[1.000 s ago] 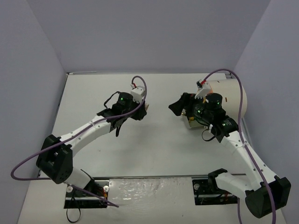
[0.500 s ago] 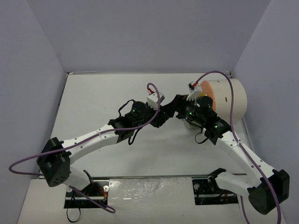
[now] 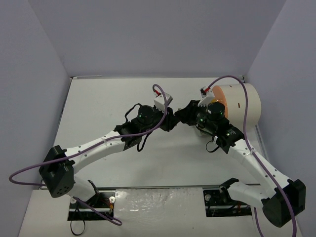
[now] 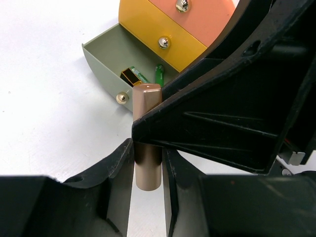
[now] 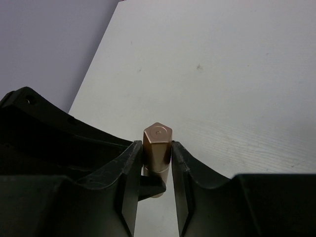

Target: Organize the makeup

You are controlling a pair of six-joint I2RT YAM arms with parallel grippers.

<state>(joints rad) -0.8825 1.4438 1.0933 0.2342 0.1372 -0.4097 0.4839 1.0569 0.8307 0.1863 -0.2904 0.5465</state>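
handover | left fingers (image 4: 116, 168) pinching base of rose tube (image 4: 147, 103) | right fingers (image 5: 129, 173) clamped on cap end | long axis spanning both, above desk (image 3: 98, 98) centre

In the left wrist view a finger of the right gripper (image 4: 197, 123) crossed the rose tube (image 4: 147, 170) and hid its middle. The grey-green drawer (image 4: 101, 61) showed only the ends of a black-gold lipstick (image 4: 130, 75) and a green tube (image 4: 159, 73). The orange drawers (image 4: 148, 24) ran off the top edge. From above, the tube was too hidden to make out, and the right arm covered the cream drum's (image 3: 244, 106) front.
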